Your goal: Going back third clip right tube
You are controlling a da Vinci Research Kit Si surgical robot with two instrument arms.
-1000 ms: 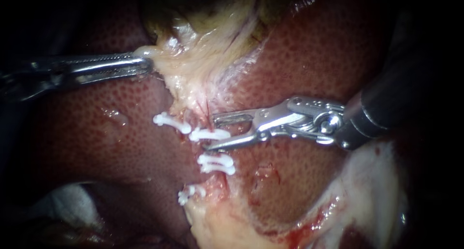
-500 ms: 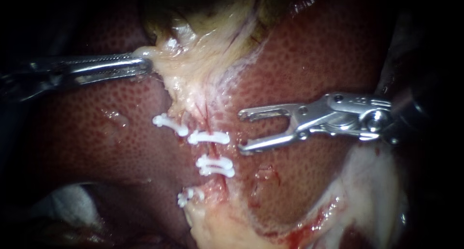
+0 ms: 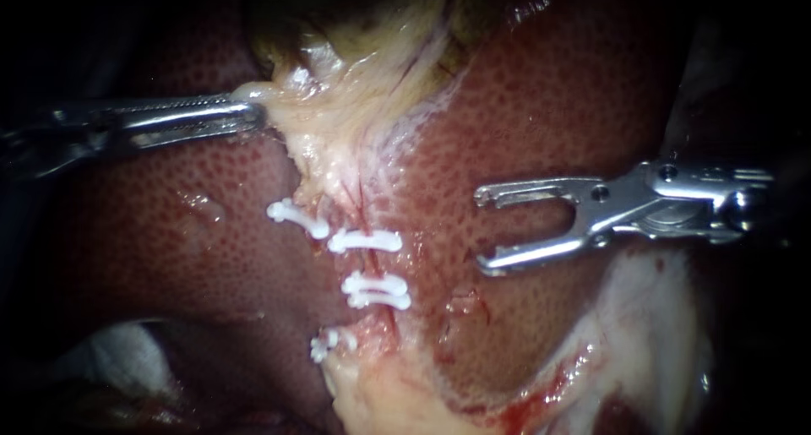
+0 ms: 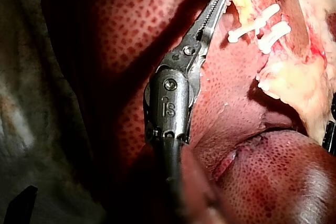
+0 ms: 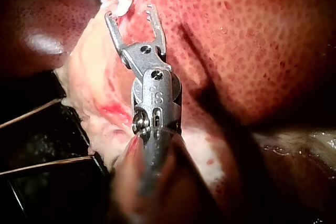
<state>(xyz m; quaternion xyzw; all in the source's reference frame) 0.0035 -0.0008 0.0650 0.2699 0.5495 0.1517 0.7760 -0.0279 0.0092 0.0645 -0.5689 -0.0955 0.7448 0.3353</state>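
The right instrument [image 3: 481, 231] comes in from 3 o'clock. Its jaws are spread wide like a fork and hold nothing. Their tips point to 9 o'clock over the liver [image 3: 541, 106]; whether the lower jaw touches it cannot be told.

The clip [image 3: 365, 241] lies at 9 o'clock from those tips, clear of them, with bare liver between. Its long axis runs 9 to 3, across a pale band [image 3: 359, 186] that runs 12 to 6.

A second clip [image 3: 298, 216] sits at 10 o'clock from it, tilted 10 to 4. A pair of clips [image 3: 377, 290] lies at 6 o'clock, also running 9 to 3. A low clip [image 3: 331, 342] sits further toward 7.

The left instrument [image 3: 258, 114] enters from 9 o'clock, its jaws closed on the pale tissue [image 3: 253, 89] at the band's 11 o'clock edge.

In the right wrist view the open jaws [image 5: 131, 14] sit short of the clips ahead.
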